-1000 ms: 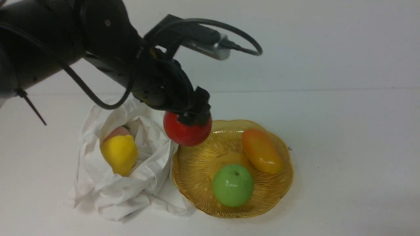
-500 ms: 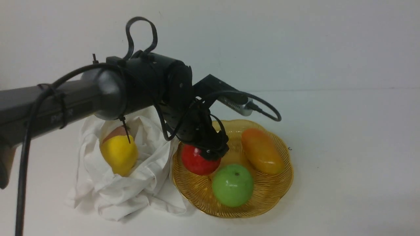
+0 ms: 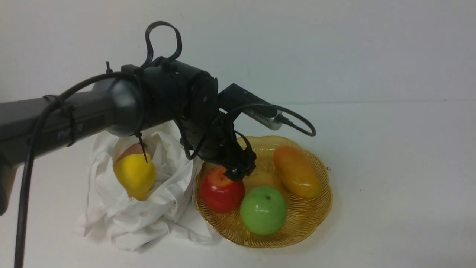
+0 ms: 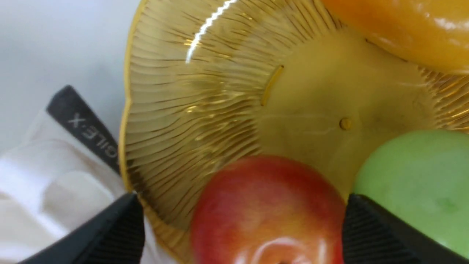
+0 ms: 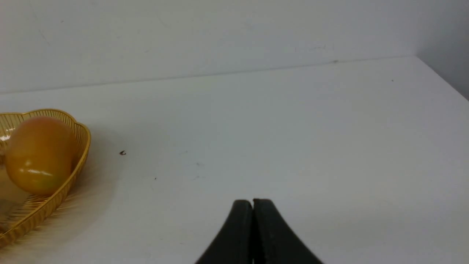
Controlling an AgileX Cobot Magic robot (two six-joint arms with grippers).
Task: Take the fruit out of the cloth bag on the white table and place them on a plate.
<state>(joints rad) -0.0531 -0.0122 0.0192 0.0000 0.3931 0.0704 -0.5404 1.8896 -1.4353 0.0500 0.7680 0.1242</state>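
The red apple point(image 3: 221, 191) with a yellowish top lies in the amber plate point(image 3: 324, 175), at its left side. My left gripper point(image 3: 238, 169) hovers just above it, open, its fingers to either side of the apple point(image 4: 267, 209) in the left wrist view. The white cloth bag point(image 3: 163, 208) lies crumpled left of the plate. It holds the yellow lemon point(image 3: 134, 175) and, behind the lemon, the pinkish peach point(image 3: 132, 150). My right gripper point(image 5: 253, 205) is shut and empty over the bare white table point(image 5: 293, 128), right of the plate.
A green apple point(image 3: 263, 210) and an orange oblong fruit point(image 3: 297, 172) also lie in the plate. The bag's black tag point(image 4: 84, 124) sits by the plate rim point(image 4: 126, 110). A wall stands behind the table.
My left gripper carried the red apple from above the bag's edge down into the plate, then let it go. The apple now rests in the plate, rolled slightly left.
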